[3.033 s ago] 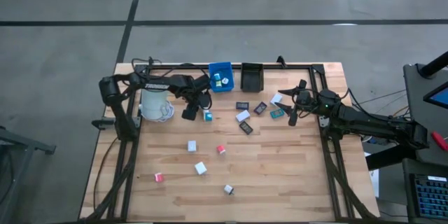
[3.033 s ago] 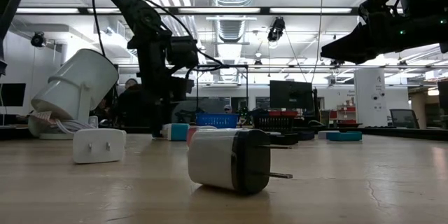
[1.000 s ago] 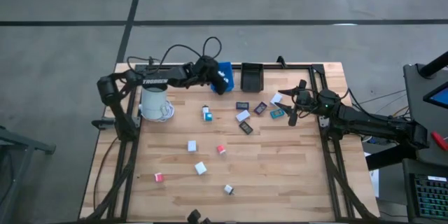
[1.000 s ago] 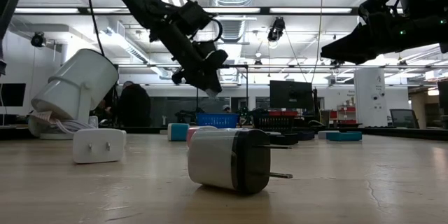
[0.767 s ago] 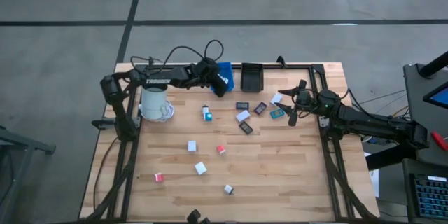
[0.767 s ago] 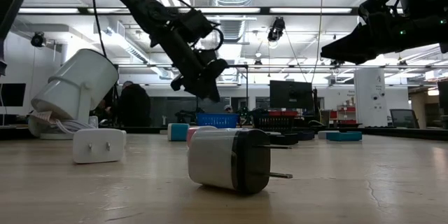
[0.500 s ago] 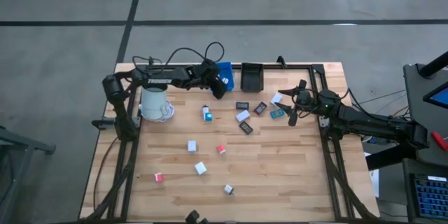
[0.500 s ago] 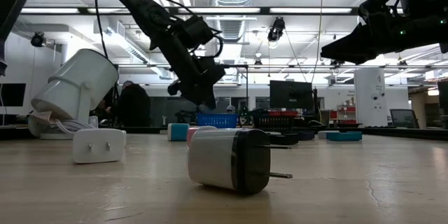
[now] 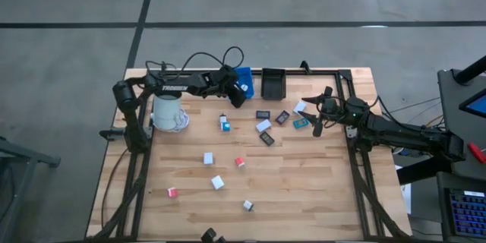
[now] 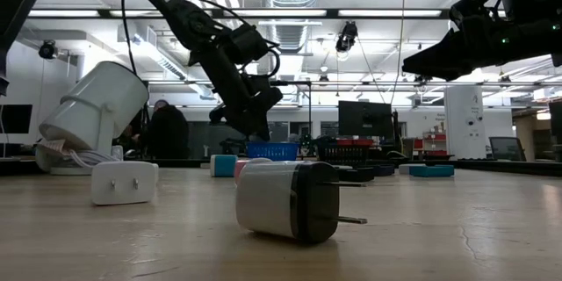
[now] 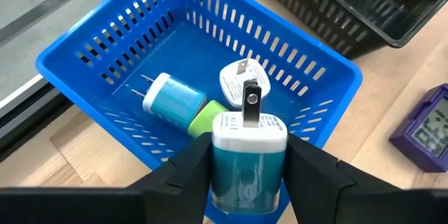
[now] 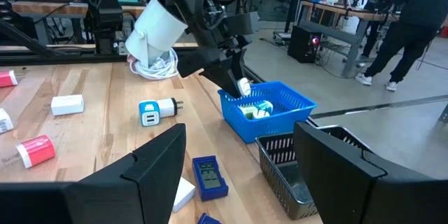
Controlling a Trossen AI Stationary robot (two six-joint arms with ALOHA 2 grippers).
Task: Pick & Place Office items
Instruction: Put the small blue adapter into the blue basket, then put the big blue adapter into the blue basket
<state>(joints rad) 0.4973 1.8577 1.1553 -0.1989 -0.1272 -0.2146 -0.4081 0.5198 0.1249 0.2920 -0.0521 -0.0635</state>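
My left gripper (image 11: 246, 175) hangs just above the near wall of the blue bin (image 11: 105, 49), at about twelve o'clock on the table (image 9: 304, 190) in the overhead view, and between its fingers (image 11: 183, 171) sits a teal-and-white plug adapter (image 11: 248, 157), prong end pointing out toward the basket. Over the last few seconds I carried it up from the table beside the white mug (image 9: 168, 112), swung over the far rail, and have come to a stop over the bin; in the last second the fingers have begun to ease apart, though the adapter is still wedged between them, so I judge the release has started but is not finished. Two pieces already lie on the bin floor, a blue-and-white adapter (image 11: 171, 98) and a white plug (image 11: 241, 78) with something green beside them, so this one should land on or next to them. The black bin (image 11: 364, 3) stands just beside the blue one at about one o'clock, and a purple flat item (image 11: 430, 122) lies on the wood near it. My right gripper (image 9: 317, 116) waits with its fingers wide and empty at three o'clock, over the cluster of flat rectangles (image 9: 275, 123). Plenty is left: small blocks (image 9: 218, 182) are still scattered across the middle and toward six o'clock, so the sorting is far from done.
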